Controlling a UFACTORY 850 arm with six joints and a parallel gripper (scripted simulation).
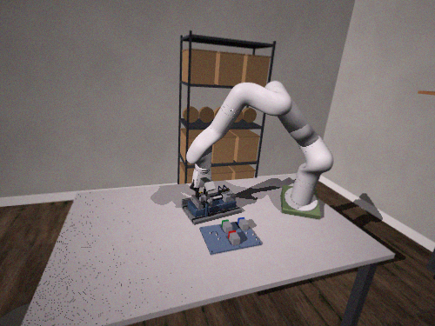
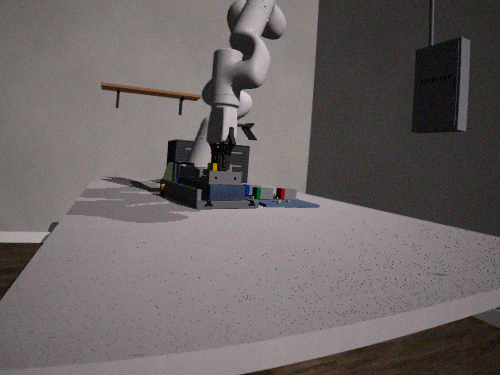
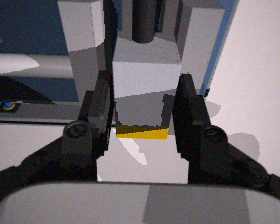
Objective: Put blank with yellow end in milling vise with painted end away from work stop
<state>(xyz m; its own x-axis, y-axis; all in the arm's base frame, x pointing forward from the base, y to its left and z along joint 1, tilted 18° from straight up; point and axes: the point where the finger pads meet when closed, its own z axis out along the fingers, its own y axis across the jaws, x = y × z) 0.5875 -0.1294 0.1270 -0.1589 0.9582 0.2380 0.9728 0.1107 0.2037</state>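
Note:
The blank with the yellow end point(image 3: 145, 95) sits between the vise jaws point(image 3: 82, 30), its yellow end point(image 3: 142, 132) facing the camera and its far end at the dark work stop rod point(image 3: 145, 20). My gripper point(image 3: 143, 90) straddles the blank from above; its fingers stand slightly off the blank's sides, so it is open. In the top view the gripper point(image 1: 201, 191) is down over the vise point(image 1: 210, 204). In the exterior view the yellow end point(image 2: 212, 166) shows just above the jaw tops, under the gripper point(image 2: 222, 157).
The blue infeed plate lies in front of the vise with three blanks: green-ended point(image 1: 226, 226), blue-ended point(image 1: 244, 222) and red-ended point(image 1: 234, 237). The arm's base point(image 1: 302, 206) stands to the right. A shelf rack point(image 1: 224, 109) is behind the table.

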